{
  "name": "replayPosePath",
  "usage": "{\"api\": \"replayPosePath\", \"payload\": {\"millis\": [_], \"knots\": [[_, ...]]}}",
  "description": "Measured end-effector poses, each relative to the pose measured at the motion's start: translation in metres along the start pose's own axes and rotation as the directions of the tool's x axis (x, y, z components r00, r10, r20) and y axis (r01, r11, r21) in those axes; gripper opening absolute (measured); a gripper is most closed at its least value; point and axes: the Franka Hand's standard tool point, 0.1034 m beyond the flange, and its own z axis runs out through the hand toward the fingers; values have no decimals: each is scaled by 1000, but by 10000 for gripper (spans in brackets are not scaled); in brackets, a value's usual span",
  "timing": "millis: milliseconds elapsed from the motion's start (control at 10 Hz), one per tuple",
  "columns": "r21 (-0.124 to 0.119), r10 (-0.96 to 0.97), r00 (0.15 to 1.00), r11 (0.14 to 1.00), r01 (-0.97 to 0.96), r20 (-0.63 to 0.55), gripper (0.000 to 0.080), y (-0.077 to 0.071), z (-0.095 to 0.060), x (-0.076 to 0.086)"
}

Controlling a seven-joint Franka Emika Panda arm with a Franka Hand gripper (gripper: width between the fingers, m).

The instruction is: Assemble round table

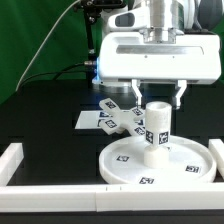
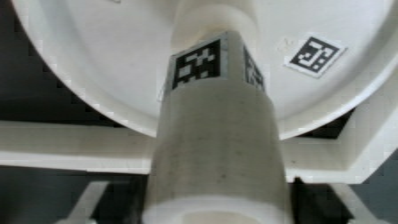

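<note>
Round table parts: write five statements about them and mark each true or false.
1. The cylinder stands upright on the middle of the disc. True.
2. The armed piece sits on top of the cylinder. False: it lies low, off the disc, to the exterior view's left of the cylinder.
3. The gripper is shut on the armed piece. False: it is open over the cylinder's top, its fingers spread wider than the cylinder.
4. The cylinder carries a tag. True.
5. The disc has no tags. False: the wrist view shows one on its face.
</note>
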Motion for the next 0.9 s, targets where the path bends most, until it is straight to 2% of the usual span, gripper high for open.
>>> {"api": "replayPosePath", "payload": {"millis": [300, 600, 700, 800, 900], "knots": [[-16, -8, 999, 1000, 7, -46, 397, 2, 3, 3], [-14, -7, 999, 1000, 6, -40, 397, 2, 3, 3], [-6, -4, 1000, 1000, 4, -7, 397, 1, 5, 0], [5, -1, 1000, 1000, 1, 23, 570, -2, 5, 1], [20, 17, 998, 1000, -18, 61, 627, 0, 3, 8]]}}
